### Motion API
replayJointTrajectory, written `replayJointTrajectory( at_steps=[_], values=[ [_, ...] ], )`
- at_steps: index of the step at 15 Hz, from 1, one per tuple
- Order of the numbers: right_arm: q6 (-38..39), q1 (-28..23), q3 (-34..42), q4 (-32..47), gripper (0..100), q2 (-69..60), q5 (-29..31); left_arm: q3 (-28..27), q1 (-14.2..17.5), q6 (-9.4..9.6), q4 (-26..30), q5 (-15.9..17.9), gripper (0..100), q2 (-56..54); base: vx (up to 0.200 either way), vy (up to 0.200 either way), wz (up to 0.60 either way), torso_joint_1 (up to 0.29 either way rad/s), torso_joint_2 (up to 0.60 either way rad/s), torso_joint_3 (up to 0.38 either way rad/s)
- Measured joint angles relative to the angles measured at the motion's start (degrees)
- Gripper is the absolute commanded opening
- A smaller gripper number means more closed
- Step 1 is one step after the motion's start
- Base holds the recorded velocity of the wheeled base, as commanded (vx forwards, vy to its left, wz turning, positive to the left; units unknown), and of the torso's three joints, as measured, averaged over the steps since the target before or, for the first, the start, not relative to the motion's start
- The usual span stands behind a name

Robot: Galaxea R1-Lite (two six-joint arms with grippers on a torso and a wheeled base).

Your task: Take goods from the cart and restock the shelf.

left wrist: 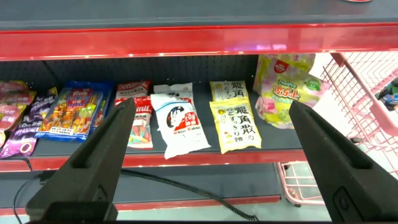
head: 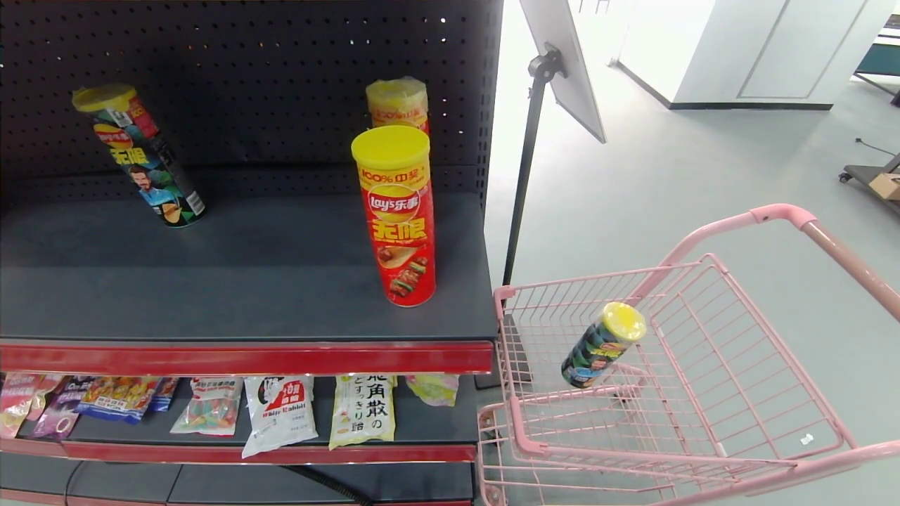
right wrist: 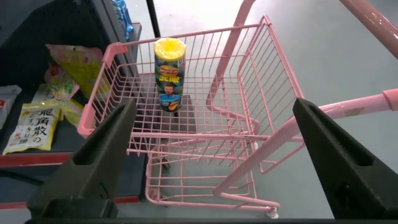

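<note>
Facing the cart [right wrist: 205, 135], the right gripper [right wrist: 211, 106], fingers apart as on the left gripper [left wrist: 211, 104], should next grasp the 1 can [right wrist: 169, 74].

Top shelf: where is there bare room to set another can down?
Bare stretch between the dark can at back left and the front red can at right; also along the red front lip. Crowded: the lower shelf, lined with snack bags.

A pale grey floor [head: 668, 183] spreads under even light. A white wall [head: 703, 42] with dark skirting [head: 745, 106] stands behind; a tilted white panel [head: 566, 63] sits on a black pole [head: 522, 176]. A low trolley [head: 861, 172] stands far off.
</note>
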State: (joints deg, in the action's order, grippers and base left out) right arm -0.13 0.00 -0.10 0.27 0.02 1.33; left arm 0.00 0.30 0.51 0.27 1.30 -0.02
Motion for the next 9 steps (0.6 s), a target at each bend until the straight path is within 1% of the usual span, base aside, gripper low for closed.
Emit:
replayJointTrajectory(
  at_steps=[1, 4, 9],
  values=[
    [0.0, 0.0, 0.1, 0.0, 100, 0.0, 0.0, 0.0, 0.0, 0.04, 0.0, 0.0, 100, 0.0, 0.0, 0.0, 0.0, 0.0, 0.0, 0.0],
    [0.0, 0.0, 0.0, 0.0, 100, 0.0, 0.0, 0.0, 0.0, 0.04, 0.0, 0.0, 100, 0.0, 0.2, 0.0, 0.0, 0.002, 0.0, 0.004],
    [0.0, 0.0, 0.0, 0.0, 100, 0.0, 0.0, 0.0, 0.0, -0.05, 0.0, 0.0, 100, 0.0, 0.0, 0.0, 0.0, 0.0, 0.0, 0.0]
  ],
)
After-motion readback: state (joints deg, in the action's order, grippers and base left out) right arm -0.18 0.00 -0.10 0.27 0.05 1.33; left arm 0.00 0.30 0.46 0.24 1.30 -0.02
